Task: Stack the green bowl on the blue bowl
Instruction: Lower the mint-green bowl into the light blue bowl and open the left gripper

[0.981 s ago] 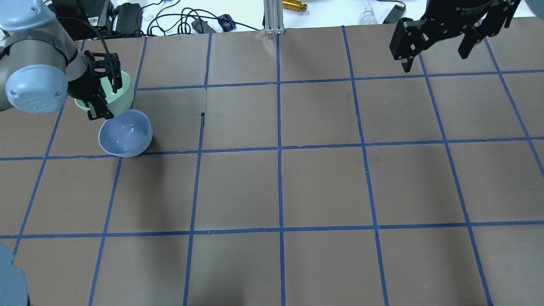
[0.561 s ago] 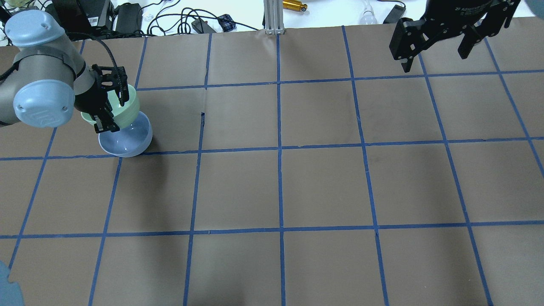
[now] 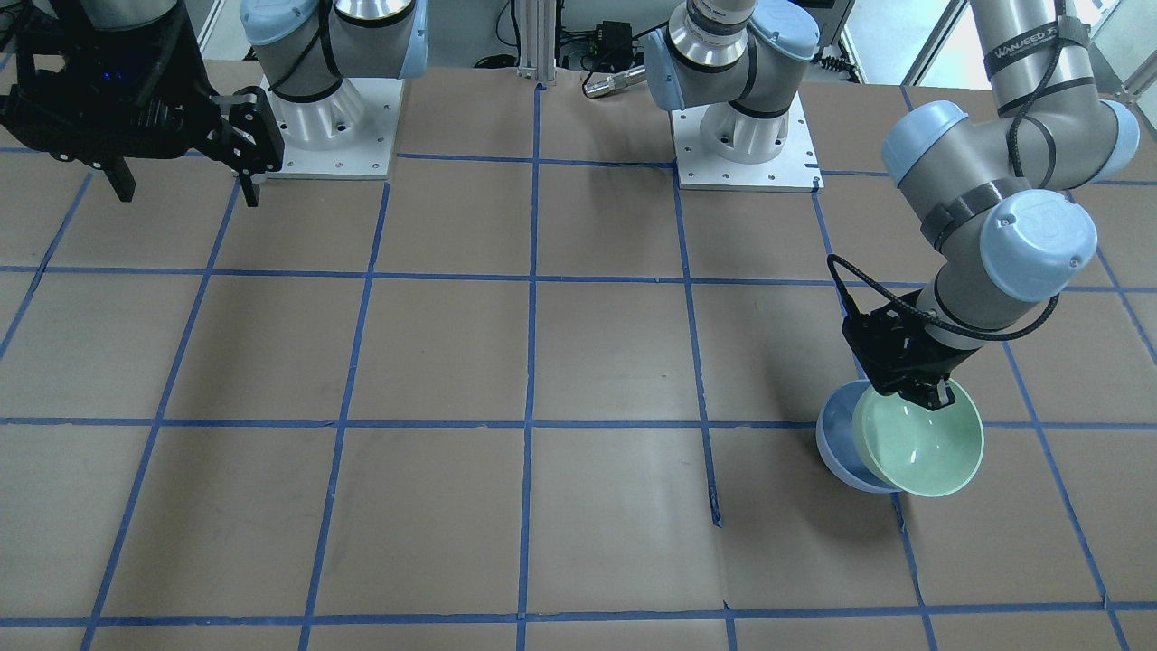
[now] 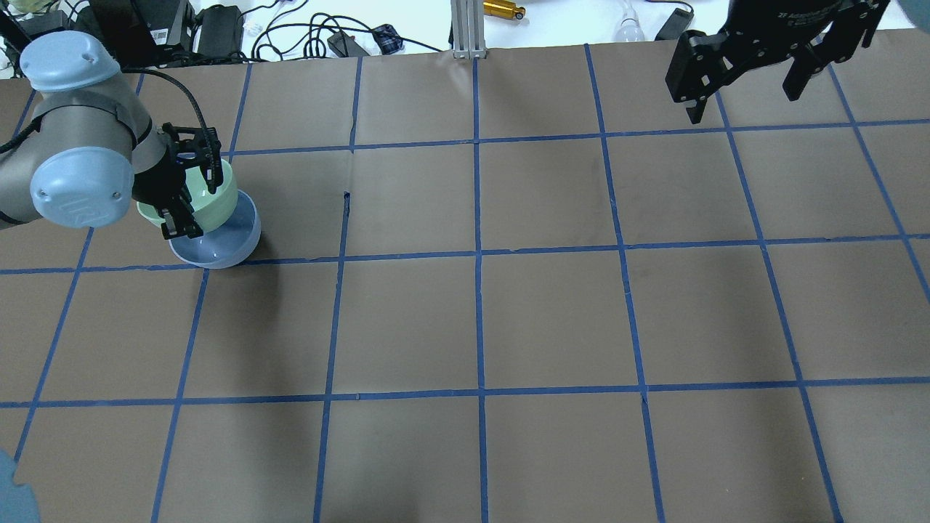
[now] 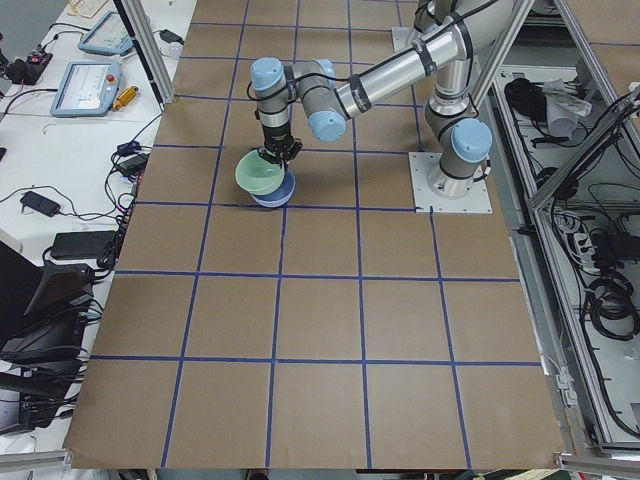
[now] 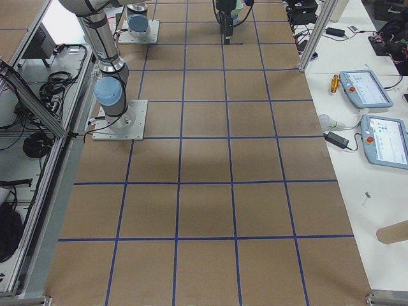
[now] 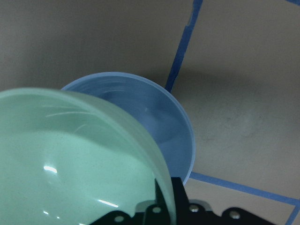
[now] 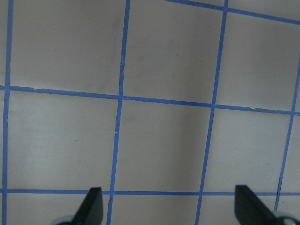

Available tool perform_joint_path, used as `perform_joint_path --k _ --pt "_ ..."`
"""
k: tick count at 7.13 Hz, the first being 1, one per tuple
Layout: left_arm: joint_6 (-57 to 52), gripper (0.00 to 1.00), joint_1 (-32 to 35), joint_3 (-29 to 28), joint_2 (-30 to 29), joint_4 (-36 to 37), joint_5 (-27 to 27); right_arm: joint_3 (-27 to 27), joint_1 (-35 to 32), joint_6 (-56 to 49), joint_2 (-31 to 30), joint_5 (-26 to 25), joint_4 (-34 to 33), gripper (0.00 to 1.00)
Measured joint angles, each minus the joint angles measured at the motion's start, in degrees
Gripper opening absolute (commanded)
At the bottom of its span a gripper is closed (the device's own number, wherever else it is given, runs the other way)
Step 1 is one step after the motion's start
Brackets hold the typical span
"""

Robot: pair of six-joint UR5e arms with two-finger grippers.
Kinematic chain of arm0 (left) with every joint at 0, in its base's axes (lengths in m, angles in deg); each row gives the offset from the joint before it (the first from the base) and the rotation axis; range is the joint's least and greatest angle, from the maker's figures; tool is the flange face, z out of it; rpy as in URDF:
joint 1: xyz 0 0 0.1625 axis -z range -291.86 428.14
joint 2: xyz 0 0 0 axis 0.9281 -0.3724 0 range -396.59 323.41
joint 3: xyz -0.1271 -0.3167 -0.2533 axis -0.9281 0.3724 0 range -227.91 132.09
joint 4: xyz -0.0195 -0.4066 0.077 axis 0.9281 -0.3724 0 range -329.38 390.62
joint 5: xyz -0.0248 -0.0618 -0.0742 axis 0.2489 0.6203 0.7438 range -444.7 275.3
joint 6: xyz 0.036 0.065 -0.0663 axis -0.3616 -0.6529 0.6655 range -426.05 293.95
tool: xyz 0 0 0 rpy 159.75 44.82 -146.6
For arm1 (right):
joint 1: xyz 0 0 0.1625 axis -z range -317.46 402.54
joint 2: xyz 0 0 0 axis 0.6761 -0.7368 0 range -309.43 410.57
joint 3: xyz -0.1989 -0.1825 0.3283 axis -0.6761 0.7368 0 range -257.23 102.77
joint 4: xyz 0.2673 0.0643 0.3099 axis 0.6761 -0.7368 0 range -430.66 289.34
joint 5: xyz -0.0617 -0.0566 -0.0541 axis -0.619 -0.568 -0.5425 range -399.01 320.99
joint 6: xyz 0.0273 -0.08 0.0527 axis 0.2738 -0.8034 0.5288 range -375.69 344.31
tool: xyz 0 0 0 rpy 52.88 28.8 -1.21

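Note:
The green bowl point(image 4: 218, 196) is a pale mint bowl held by its rim in my left gripper point(image 4: 190, 190), tilted and partly over the blue bowl point(image 4: 225, 243), which sits on the table. In the front-facing view the green bowl point(image 3: 926, 443) overlaps the blue bowl point(image 3: 836, 443), with the left gripper point(image 3: 931, 395) shut on its rim. The left wrist view shows the green bowl point(image 7: 70, 164) in front of the blue bowl point(image 7: 159, 126). My right gripper point(image 4: 745, 91) is open and empty, high at the far right; its fingertips point(image 8: 93, 206) show over bare table.
Brown table paper with a blue tape grid point(image 4: 477, 254) covers the table. Cables and power bricks point(image 4: 290, 33) lie beyond the far edge. An aluminium post point(image 4: 465, 29) stands at the far middle. The arm bases point(image 3: 325, 117) stand on the robot's side.
My left gripper has carried the green bowl toward the near side, from beside the blue bowl to partly over it. The right arm has not moved.

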Motion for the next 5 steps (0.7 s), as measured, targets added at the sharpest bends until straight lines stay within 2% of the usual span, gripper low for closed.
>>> perform_joint_path --k 1,2,5 --pt "0.3 0.97 0.0 0.1 0.0 0.0 0.0 0.0 0.0 0.0 0.0 0.0 0.0 1.00" --pt "0.5 1.00 0.0 0.1 -0.2 0.0 0.2 0.0 0.0 0.0 0.0 0.0 0.0 1.00" --pt "1.1 1.00 0.2 -0.3 0.0 -0.2 0.7 0.0 0.0 0.0 0.0 0.0 0.0 1.00"
